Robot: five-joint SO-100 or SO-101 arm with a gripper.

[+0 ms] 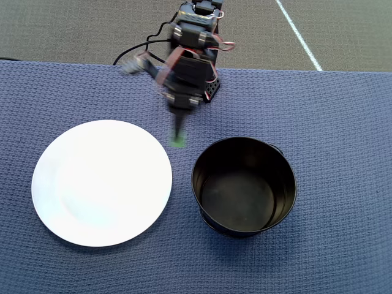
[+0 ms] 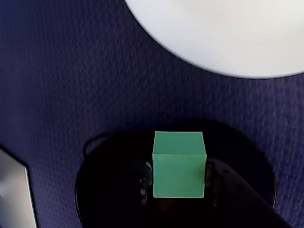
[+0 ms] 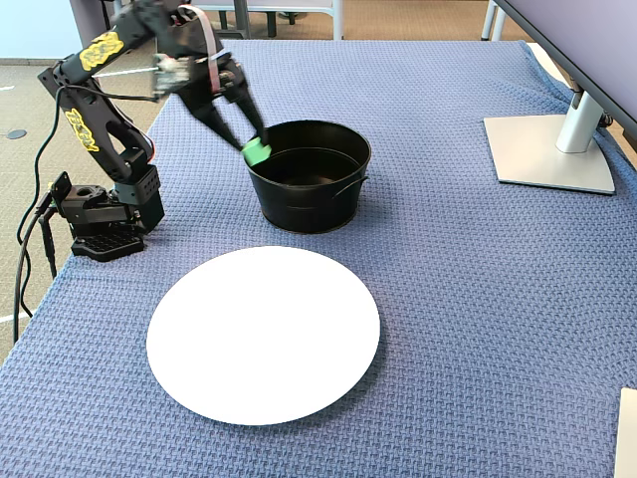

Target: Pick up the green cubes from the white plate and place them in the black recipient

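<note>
My gripper (image 2: 178, 176) is shut on the green cube (image 2: 178, 164) and holds it in the air. In the fixed view the cube (image 3: 257, 150) hangs at the left rim of the black pot (image 3: 309, 204). In the overhead view the cube (image 1: 178, 141) sits between the white plate (image 1: 101, 182) and the pot (image 1: 244, 186), above the cloth. In the wrist view the pot's dark mouth (image 2: 109, 190) lies below the cube and the plate's edge (image 2: 228, 33) is at the top. The plate is bare.
A blue woven cloth (image 3: 478, 299) covers the table. The arm's base (image 3: 105, 224) stands at the table's left edge in the fixed view. A monitor stand (image 3: 552, 149) sits at the far right. A pale object (image 3: 627, 433) pokes in at the lower right corner.
</note>
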